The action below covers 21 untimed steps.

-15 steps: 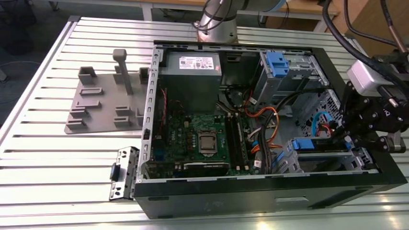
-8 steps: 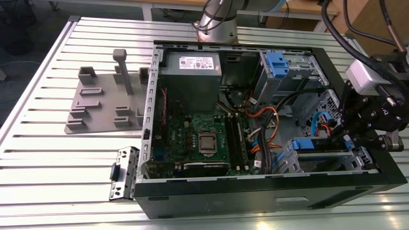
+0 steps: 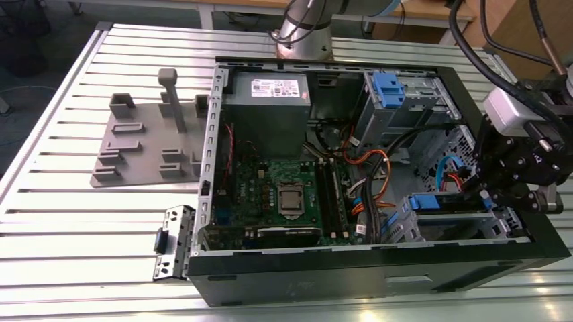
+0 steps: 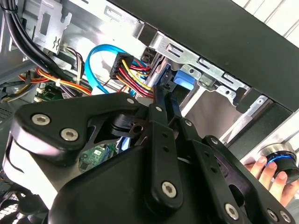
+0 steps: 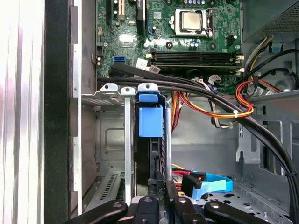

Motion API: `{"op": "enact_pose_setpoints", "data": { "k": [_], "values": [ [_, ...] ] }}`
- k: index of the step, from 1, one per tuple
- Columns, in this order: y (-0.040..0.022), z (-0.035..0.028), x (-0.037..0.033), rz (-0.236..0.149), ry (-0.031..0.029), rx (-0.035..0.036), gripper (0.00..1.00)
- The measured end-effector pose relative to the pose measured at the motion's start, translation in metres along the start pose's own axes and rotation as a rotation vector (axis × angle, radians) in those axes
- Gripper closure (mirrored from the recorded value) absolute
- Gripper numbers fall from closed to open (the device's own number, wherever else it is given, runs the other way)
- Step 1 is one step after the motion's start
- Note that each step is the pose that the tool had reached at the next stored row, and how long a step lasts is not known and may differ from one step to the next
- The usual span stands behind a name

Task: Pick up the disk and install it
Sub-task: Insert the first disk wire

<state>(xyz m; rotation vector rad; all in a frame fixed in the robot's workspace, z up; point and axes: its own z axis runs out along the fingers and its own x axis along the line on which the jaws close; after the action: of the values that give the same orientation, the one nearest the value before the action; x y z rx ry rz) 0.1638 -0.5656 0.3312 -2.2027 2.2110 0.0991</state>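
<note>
disk: the flat silver metal drive with blue plastic side rails (image 5: 150, 121) stands on edge in the grey metal drive cage (image 5: 110, 140), partway in, at the open black computer case's (image 3: 376, 282) front corner
hand: the black robot hand (image 5: 161, 189) pinches the disk's rear edge, fingers pressed against it
handling: likely stiff, fairly heavy, shock-sensitive; hold the bare metal sides, avoiding connectors
surroundings: green motherboard (image 5: 187, 32) and orange and black cables (image 5: 224, 107) nearby; slatted metal counter (image 3: 90, 221) beneath
</note>
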Motion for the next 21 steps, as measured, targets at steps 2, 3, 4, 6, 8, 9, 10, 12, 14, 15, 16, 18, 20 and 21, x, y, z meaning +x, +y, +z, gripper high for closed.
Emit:
{"op": "enact_pose_setpoints", "data": {
  "k": [2, 3, 4, 6, 8, 9, 10, 12, 14, 15, 16, 18, 20, 21],
  "values": [
    [0.0, 0.0002, 0.0001, 0.0, -0.0001, -0.0001, 0.82],
    [0.0, 0.0003, 0.0001, 0.0, -0.0003, 0.0, 0.82],
    [0.0, 0.0003, 0.0001, -0.001, -0.0003, -0.0001, 0.82],
    [0.0001, -0.0007, 0.0, -0.001, -0.0006, -0.0002, 0.82],
    [0.0002, -0.0025, -0.0001, -0.002, -0.0003, -0.0002, 0.82],
    [0.0002, -0.0032, -0.0001, -0.002, -0.0003, -0.0002, 0.82],
    [0.0002, -0.0031, -0.0001, -0.002, -0.0006, -0.0002, 0.82],
    [0.0002, -0.0032, -0.0001, -0.002, -0.0006, -0.0002, 0.82],
    [0.0002, -0.0034, -0.0001, -0.002, -0.0002, -0.0002, 0.82],
    [0.0002, -0.0035, 0.0, -0.002, -0.0001, -0.0002, 0.82],
    [0.0001, -0.0035, 0.0002, -0.002, 0.0001, -0.0001, 0.82],
    [0.0001, -0.0033, 0.0008, -0.002, -0.0002, -0.0001, 0.82],
    [0.0001, -0.0033, 0.0017, -0.002, -0.0001, -0.0001, 0.82],
    [0.0001, -0.0032, 0.0022, -0.002, -0.0001, -0.0001, 0.82]
  ]
}}
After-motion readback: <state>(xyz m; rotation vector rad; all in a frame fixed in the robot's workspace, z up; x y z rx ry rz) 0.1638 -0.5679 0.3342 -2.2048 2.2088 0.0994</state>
